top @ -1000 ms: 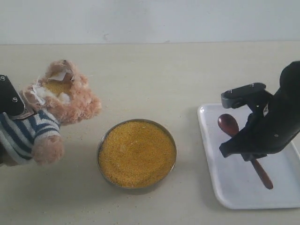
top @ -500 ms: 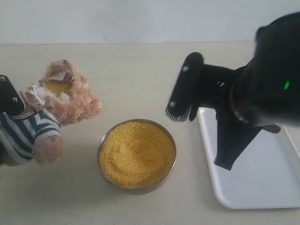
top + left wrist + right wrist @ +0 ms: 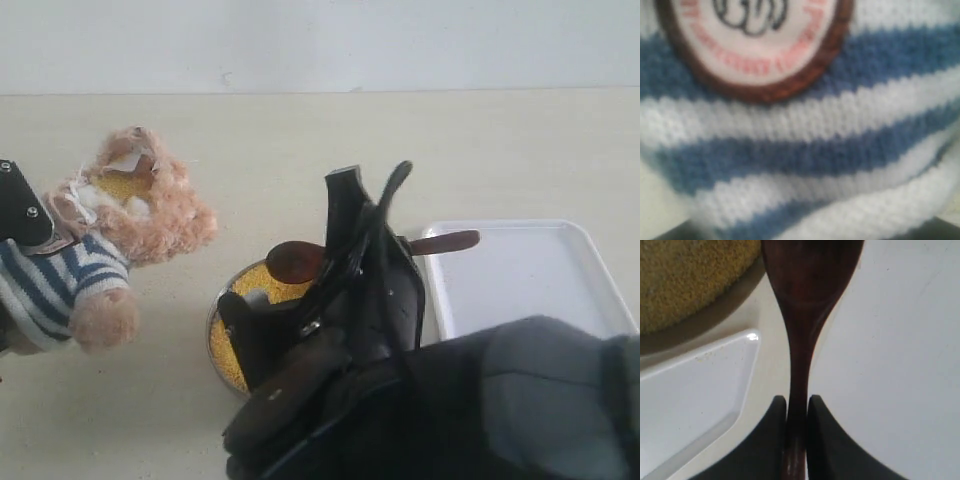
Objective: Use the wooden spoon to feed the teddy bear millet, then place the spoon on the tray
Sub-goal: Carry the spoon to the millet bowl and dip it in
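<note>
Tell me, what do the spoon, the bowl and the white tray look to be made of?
The wooden spoon looks like dark reddish-brown wood, smooth with a soft sheen. The bowl seems to be metal, going by its thin greyish rim. The tray is probably plastic: plain white, smooth and glossy, with a bright highlight on its rounded corner.

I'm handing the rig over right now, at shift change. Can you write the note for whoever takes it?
Right gripper: shut on the handle of the wooden spoon, with its head above the edge of the millet; no grains seen on it.
Left gripper: against the striped torso of the teddy bear; grip hidden.
Tray: right of the millet in the exterior view.
Done: spoon picked up. Yellow grains show at the bear's mouth.
Left: scoop, feed the bear, put spoon on tray.
</note>
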Available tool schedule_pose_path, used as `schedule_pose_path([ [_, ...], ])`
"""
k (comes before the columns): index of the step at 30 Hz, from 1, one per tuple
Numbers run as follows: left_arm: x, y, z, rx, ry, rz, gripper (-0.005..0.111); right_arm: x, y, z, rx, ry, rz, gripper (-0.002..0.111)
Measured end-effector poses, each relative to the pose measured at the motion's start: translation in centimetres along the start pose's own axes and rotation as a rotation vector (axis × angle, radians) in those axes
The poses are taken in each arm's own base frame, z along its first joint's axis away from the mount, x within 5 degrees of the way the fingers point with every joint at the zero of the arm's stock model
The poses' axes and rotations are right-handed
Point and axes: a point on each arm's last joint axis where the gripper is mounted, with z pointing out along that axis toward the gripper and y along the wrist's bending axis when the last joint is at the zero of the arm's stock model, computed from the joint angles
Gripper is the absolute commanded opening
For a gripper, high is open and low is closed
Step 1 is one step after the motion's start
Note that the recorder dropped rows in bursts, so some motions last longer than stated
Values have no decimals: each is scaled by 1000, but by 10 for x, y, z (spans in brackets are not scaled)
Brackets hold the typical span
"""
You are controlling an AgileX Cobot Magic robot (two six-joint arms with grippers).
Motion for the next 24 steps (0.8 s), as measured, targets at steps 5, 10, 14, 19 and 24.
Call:
schedule_pose_path([
  [5, 0, 0, 0, 4, -2, -5, 4, -18, 4, 7, 16, 4, -67, 0],
  [10, 0, 0, 0, 3, -4, -5, 4, -27, 13, 13, 16, 18, -175, 0],
  [14, -1, -1, 0, 6, -11, -10, 4, -31, 20, 17, 7, 30, -212, 0],
  [19, -2, 0, 0, 3, -21, -13, 4, -31, 22, 18, -16, 39, -263, 0],
  [24, -2, 0, 0, 5, -25, -16, 4, -28, 28, 17, -81, 60, -334, 0],
])
